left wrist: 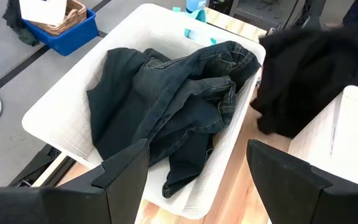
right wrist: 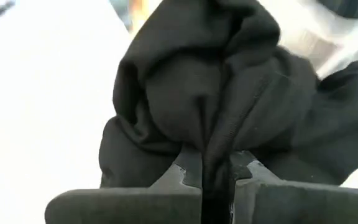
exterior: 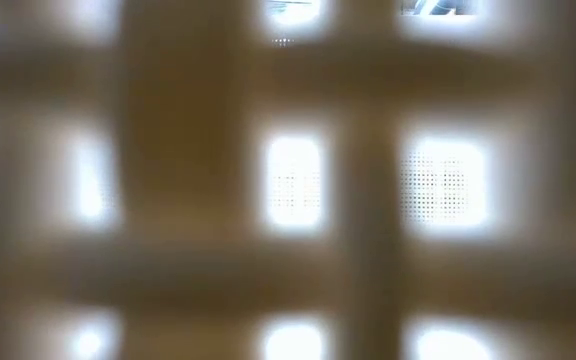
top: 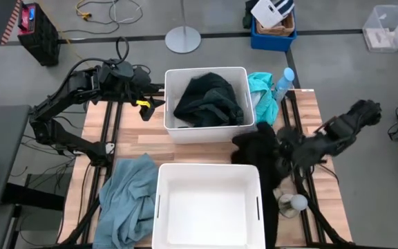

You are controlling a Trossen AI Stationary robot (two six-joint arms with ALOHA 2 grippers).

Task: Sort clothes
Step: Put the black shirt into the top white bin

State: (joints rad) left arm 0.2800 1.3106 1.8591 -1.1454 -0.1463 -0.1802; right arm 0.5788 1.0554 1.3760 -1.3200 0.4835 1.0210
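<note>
A dark green-black garment point(top: 208, 102) lies bunched in the far white bin point(top: 173, 129); it also shows in the left wrist view point(left wrist: 173, 99). My left gripper point(top: 147, 105) is open and empty, just left of that bin, its fingers point(left wrist: 126, 168) apart. My right gripper point(top: 287, 144) is shut on a black garment point(top: 256, 149) between the two bins, toward the table's right. A blue-grey garment point(top: 126, 200) lies on the table left of the near white bin point(top: 209, 173). A turquoise garment point(top: 262, 93) lies right of the far bin. My right gripper pinches a bunched fold of the black garment point(right wrist: 215, 146) between its two fingers; it looks like several layers. The fingers come from the table's right side. The cloth bulges in a slack lump beyond the fingertips point(right wrist: 185, 171). Its lower part touches the table.
The near white bin holds nothing. A clear blue-capped bottle point(top: 282, 83) stands by the turquoise garment at the far right. A small whitish object point(top: 292, 202) lies right of the near bin. The low view shows only a blurred lattice.
</note>
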